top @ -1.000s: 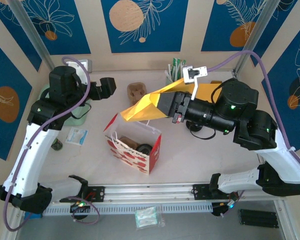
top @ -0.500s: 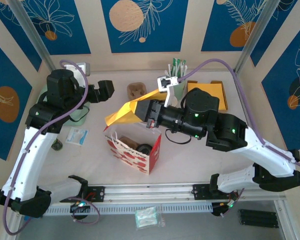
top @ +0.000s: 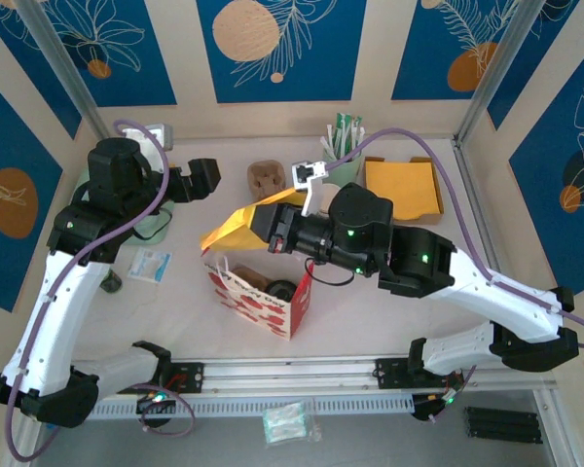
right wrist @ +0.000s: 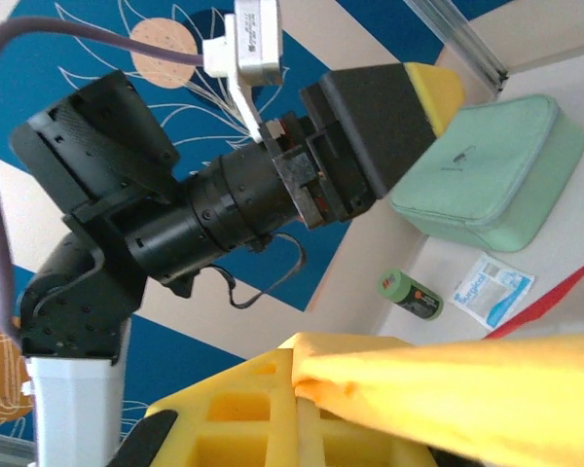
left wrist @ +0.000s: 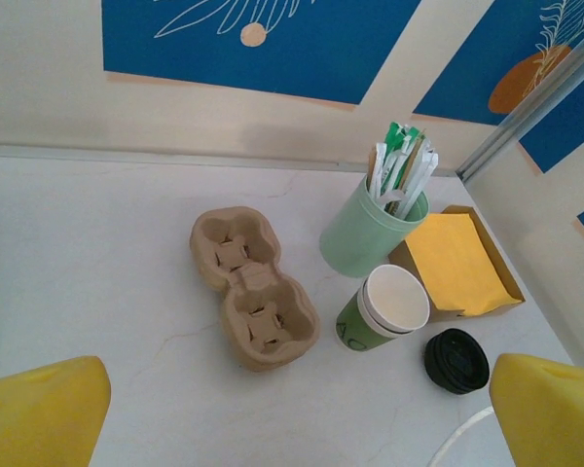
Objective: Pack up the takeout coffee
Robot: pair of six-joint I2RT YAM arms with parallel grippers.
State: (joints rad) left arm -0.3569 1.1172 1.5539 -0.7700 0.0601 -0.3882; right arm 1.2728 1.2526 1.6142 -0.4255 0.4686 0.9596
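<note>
Yellow sheet (top: 226, 228), perhaps a napkin, is clamped in the right end effector (top: 260, 220); the bag (top: 273, 300) could be toppled by it.

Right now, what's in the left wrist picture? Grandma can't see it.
A lidless white paper cup stands beside its black lid on the table. Nearby: a mint tumbler of sticks, a brown cup carrier, a tray of yellow paper.

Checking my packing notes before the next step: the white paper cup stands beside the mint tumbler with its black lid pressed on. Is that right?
Not quite: the black lid is off, lying on the table next to the white paper cup, whose mouth is open. The cup does stand beside the mint tumbler. The left wrist view shows it.
</note>
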